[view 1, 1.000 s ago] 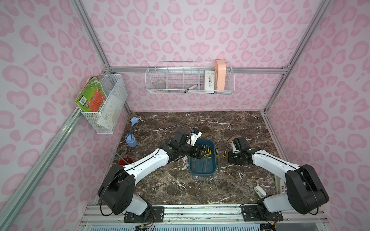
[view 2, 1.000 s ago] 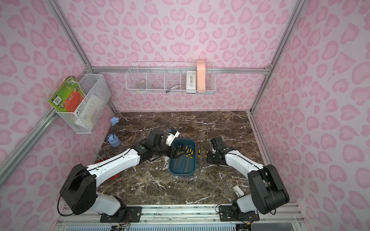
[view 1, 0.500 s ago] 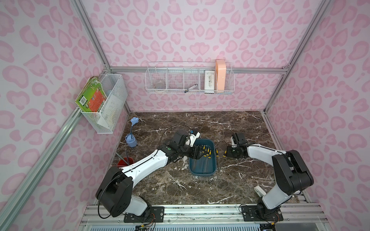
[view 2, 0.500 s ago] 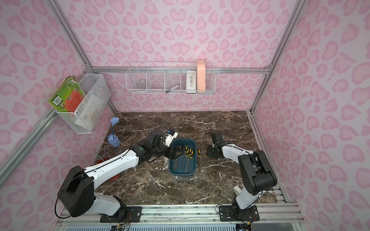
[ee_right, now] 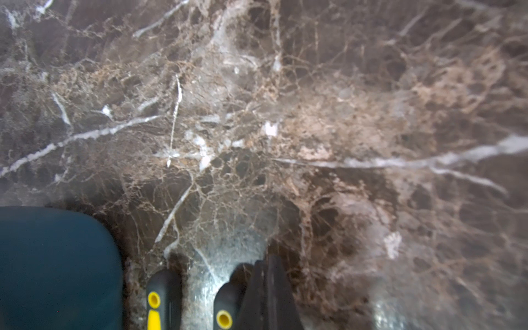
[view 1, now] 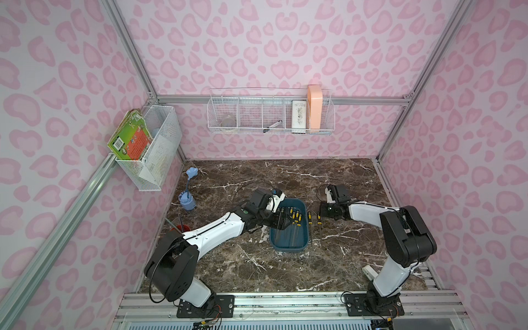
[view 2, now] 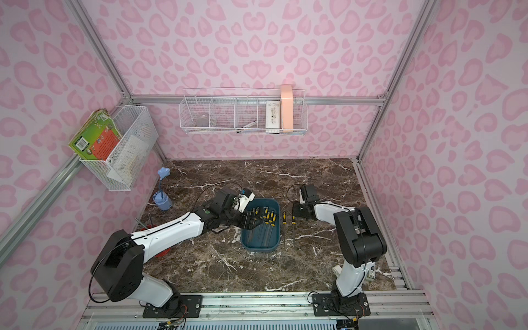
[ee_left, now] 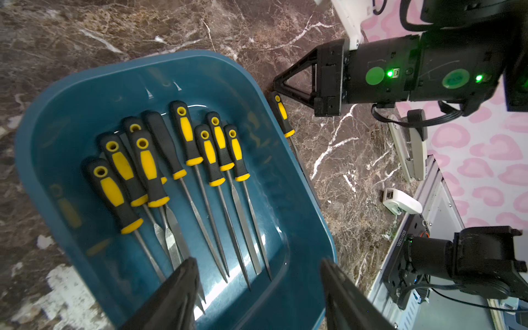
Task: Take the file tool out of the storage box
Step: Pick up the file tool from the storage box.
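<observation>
The teal storage box point(view 1: 289, 245) point(view 2: 258, 248) point(ee_left: 300, 285) point(ee_right: 57, 271) sits mid-table with several file tools point(ee_left: 185, 134) in it, black-and-yellow handles toward the back. Two more files point(view 1: 309, 217) point(view 2: 293, 219) lie on the marble just right of the box. My left gripper point(view 1: 281, 221) point(view 2: 251, 221) point(ee_left: 257, 261) hangs open over the blades in the box, with nothing between its fingers. My right gripper point(view 1: 322, 212) point(ee_left: 275, 83) point(ee_right: 265, 265) is shut and empty, its tip down beside the handle of the outer loose file point(ee_right: 225, 308).
A blue flower pot point(view 1: 187, 201) and a red pen pot point(view 1: 181, 228) stand at the left, behind my left arm. White wire baskets point(view 1: 270, 117) hang on the back and left walls. A small white device point(view 1: 369, 271) lies near the front right edge.
My right arm has folded up, its elbow swinging left and higher, while its shut gripper shifted slightly back beside the loose files. The left gripper stays open over the box.
</observation>
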You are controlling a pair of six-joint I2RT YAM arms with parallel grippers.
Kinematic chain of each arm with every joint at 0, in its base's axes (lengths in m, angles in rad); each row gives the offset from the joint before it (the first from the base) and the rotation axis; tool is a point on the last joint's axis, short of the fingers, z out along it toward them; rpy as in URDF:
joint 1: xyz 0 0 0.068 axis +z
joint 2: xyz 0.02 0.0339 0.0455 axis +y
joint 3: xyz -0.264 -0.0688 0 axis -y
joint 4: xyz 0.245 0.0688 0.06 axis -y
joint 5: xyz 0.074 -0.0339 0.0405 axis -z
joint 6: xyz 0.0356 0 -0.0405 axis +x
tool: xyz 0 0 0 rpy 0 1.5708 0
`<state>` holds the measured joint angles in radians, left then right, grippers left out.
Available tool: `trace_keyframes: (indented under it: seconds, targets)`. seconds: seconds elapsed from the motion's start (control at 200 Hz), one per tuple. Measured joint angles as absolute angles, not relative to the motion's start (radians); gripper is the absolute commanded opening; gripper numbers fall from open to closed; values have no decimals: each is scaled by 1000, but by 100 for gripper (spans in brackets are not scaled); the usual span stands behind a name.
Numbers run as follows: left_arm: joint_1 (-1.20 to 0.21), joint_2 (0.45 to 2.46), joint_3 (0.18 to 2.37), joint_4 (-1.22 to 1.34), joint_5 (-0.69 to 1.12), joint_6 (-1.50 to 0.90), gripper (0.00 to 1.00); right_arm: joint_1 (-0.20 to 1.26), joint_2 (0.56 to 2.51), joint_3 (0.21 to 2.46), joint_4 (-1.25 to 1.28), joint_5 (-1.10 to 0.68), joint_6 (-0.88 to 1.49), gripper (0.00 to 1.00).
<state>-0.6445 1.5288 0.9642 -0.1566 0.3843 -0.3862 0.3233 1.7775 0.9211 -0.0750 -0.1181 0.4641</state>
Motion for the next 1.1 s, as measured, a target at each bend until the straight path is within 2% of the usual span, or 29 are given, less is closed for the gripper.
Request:
trace_keyframes:
  seconds: [0.305, 0.395, 0.6, 0.74, 0.855, 1.105]
  targets:
    - [-697, 1592, 1038, -235, 271, -386, 69, 321, 1649, 875, -167, -24, 471, 0]
    - [-723, 1641, 1095, -279, 170, -388, 60, 329, 1568, 863, -176, 6, 471, 0]
    - [-738, 1790, 1240, -416, -44, -394, 61, 390, 1358, 794, -182, 32, 471, 0]
    - [-742, 1902, 1336, -462, -92, -394, 61, 402, 1218, 724, -162, 37, 467, 0]
    - [-742, 1979, 1401, -490, -107, -393, 57, 402, 1134, 693, -148, 28, 467, 0]
    - [-744, 2028, 1443, -522, -137, -395, 38, 413, 1099, 682, -127, -2, 467, 2]
